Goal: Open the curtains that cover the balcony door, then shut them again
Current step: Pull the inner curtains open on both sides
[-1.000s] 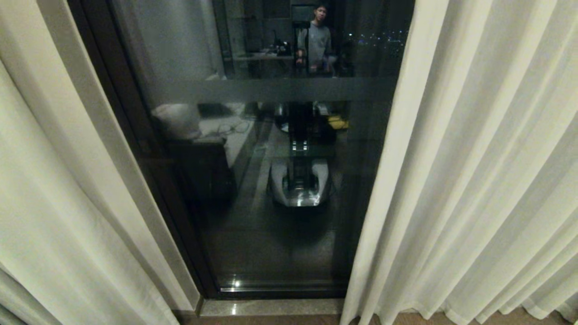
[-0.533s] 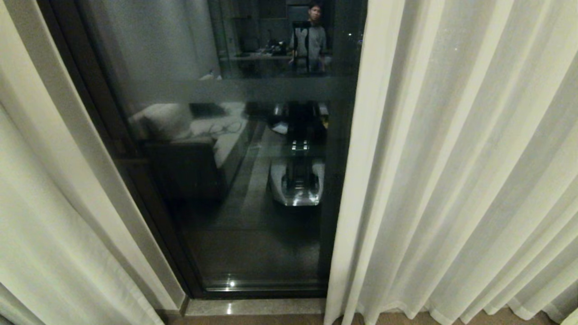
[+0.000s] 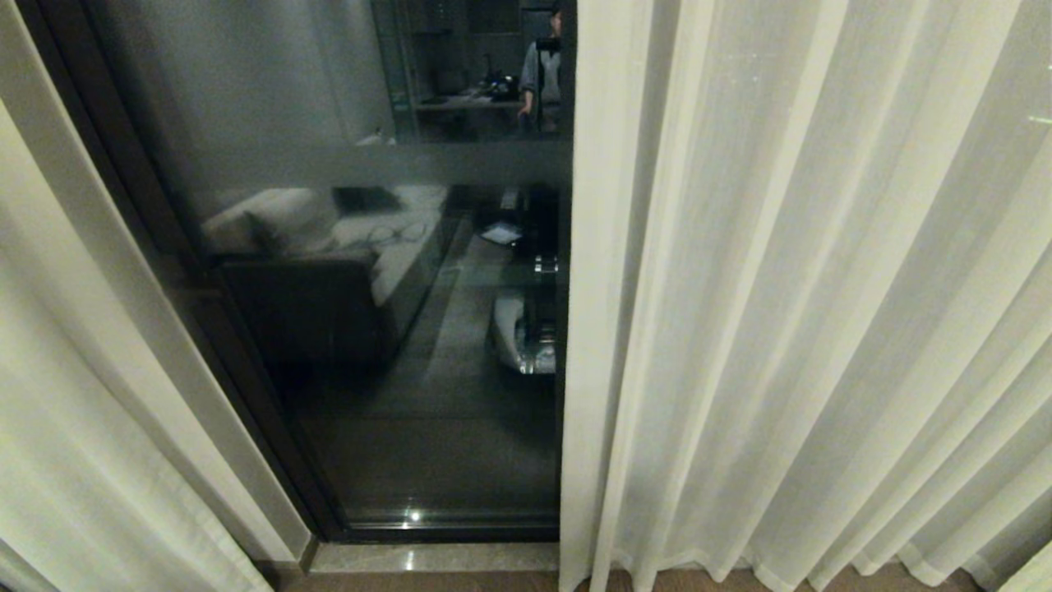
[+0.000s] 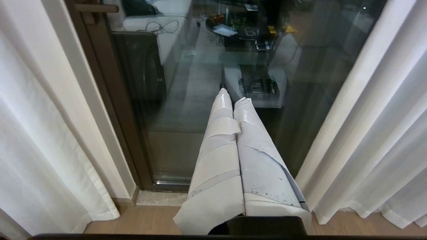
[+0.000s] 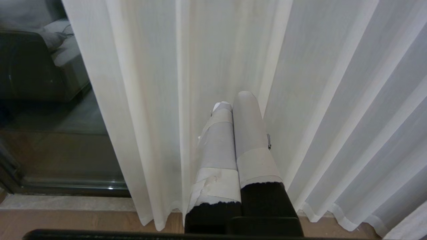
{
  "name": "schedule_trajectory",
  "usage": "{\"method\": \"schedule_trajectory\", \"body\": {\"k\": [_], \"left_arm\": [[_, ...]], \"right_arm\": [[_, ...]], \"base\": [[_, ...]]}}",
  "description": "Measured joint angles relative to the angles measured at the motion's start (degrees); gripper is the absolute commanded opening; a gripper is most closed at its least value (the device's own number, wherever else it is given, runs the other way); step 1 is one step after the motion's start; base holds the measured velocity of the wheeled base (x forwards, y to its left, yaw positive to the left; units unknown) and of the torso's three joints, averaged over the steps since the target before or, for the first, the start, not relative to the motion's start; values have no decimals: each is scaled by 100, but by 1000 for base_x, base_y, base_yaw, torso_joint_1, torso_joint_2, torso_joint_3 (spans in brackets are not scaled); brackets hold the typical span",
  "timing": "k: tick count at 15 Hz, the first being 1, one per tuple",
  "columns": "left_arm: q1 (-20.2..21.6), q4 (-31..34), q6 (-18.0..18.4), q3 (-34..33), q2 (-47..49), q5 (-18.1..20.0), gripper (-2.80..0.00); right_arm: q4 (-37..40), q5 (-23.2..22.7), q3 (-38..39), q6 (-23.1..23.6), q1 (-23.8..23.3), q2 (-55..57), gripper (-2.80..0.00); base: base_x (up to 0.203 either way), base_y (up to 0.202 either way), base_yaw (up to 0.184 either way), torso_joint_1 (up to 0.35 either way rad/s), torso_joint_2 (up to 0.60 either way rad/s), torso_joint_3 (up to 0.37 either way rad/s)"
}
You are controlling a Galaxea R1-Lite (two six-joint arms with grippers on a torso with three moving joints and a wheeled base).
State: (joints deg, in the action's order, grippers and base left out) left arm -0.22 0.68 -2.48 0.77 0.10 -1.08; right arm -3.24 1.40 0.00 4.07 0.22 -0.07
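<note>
In the head view, the curtains [image 3: 789, 312] hang in long pleats down to the floor and cover the right part of the balcony door [image 3: 394, 329]. Another cream panel [image 3: 57, 427] hangs at the left edge. Between them the dark glass is bare. It has a pale frosted band [image 3: 427, 163] across it and a dark frame [image 3: 205, 329] on its left side. The glass reflects a room with a sofa and a standing person. No claw appears in this view.

In the left wrist view, the left claw [image 4: 233, 95] is clenched: its 2 taped white fingers [image 4: 220, 156] lie pressed together and hold nothing. It points at the bare glass of the door and I cannot tell if the tips touch it. The pleated curtain [image 4: 367, 133] hangs to one side of the claw, apart from it, and the other panel [image 4: 36, 133] hangs well apart on the opposite side, past the dark frame. A stone sill [image 4: 160, 198] and a wooden floor [image 4: 133, 221] lie below the claw.

In the right wrist view, the right claw [image 5: 233, 100] is also clenched and empty, its 2 taped fingers [image 5: 217, 156] side by side. The curtain fabric [image 5: 300, 83] hangs directly in front of the tips and on both sides of them; I cannot tell if they touch. The edge of this curtain is to one side of the claw, and the bare glass [image 5: 50, 116] begins beyond it.
</note>
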Motion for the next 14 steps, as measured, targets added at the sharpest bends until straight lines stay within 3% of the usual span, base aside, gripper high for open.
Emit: {"method": "schedule_trajectory", "body": {"k": [14], "left_arm": [[-5,2,-2,0,-2,-4,-280]], "right_arm": [[0,-2,0,0,-6,0,-280]], "base": [[0,0,0,0,0,0]]}}
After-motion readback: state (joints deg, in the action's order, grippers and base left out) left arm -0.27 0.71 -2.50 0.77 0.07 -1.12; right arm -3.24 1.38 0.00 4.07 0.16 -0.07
